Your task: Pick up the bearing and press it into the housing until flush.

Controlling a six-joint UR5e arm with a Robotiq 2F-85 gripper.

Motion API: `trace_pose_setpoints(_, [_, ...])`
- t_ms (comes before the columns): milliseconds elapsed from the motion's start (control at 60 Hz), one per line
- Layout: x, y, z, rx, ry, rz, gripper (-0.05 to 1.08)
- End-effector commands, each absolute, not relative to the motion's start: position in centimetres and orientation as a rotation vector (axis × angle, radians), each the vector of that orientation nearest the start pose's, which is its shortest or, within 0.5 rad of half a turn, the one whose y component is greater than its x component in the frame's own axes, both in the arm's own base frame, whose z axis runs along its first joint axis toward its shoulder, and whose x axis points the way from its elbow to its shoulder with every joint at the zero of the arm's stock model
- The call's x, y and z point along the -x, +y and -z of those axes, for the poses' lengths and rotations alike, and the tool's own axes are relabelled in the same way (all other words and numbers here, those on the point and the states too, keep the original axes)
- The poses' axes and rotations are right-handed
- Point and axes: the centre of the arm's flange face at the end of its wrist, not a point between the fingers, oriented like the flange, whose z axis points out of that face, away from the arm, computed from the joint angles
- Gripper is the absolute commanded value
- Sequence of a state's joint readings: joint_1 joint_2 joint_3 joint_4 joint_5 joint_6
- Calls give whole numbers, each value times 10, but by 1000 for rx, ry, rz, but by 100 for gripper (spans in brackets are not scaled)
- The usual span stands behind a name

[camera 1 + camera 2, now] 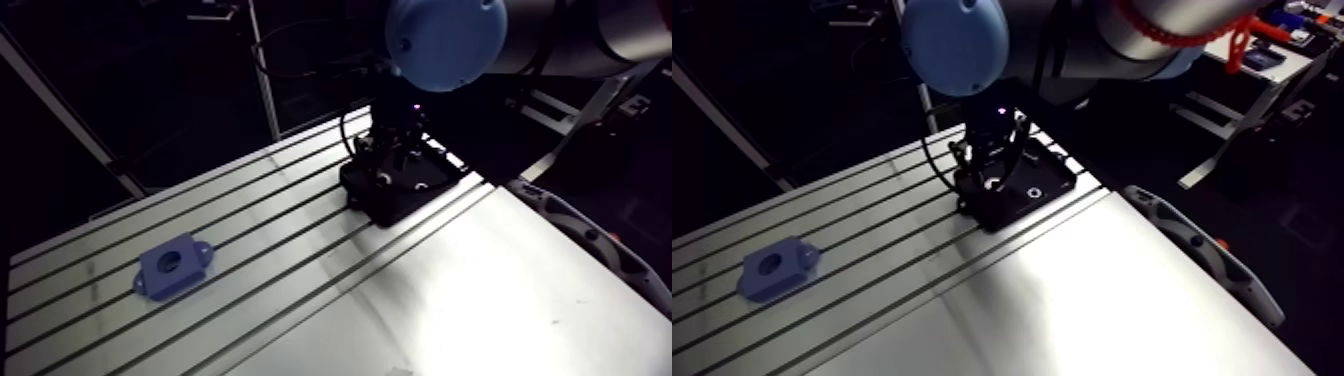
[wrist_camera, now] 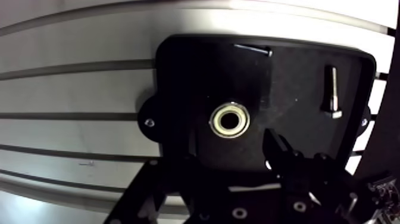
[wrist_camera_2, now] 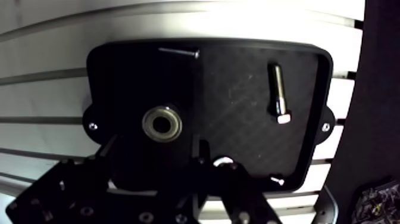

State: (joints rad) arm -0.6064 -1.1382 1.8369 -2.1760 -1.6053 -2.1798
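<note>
pincer (image 2: 229, 152) wide, empty; bearing (image 2: 230, 120) shiny metal ring, flat in blk tray (image 2: 297, 71)

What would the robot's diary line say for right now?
stage: pre-grasp | gripper: open, above bearing | bearing: lying in black tray | housing: bore empty, far off on table

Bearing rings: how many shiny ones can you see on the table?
1. The bearing lies in the black tray, far apart from the blue housing. Part of the tray is hidden, so another could be out of sight.
</note>
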Motion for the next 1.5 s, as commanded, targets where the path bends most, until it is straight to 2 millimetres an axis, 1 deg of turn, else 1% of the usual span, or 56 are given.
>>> trace_pose_setpoints(17, [542,218,-182,-10,3038,46,35])
trace_pose_setpoints(283, [547,221,-178,-10,3045,37,35])
trace_pose_setpoints(733, [548,222,-172,-12,3037,45,35])
trace_pose_setpoints(1000, [550,222,-174,-24,3042,39,35])
trace_pose_setpoints(1067, [550,222,-174,-24,3043,39,35])
trace_pose_setpoints(1100, [550,221,-174,-22,3044,37,38])
trace_pose_setpoints(1133, [551,221,-173,-22,3043,38,39])
trace_pose_setpoints(1500, [552,217,-170,-12,3037,41,41])
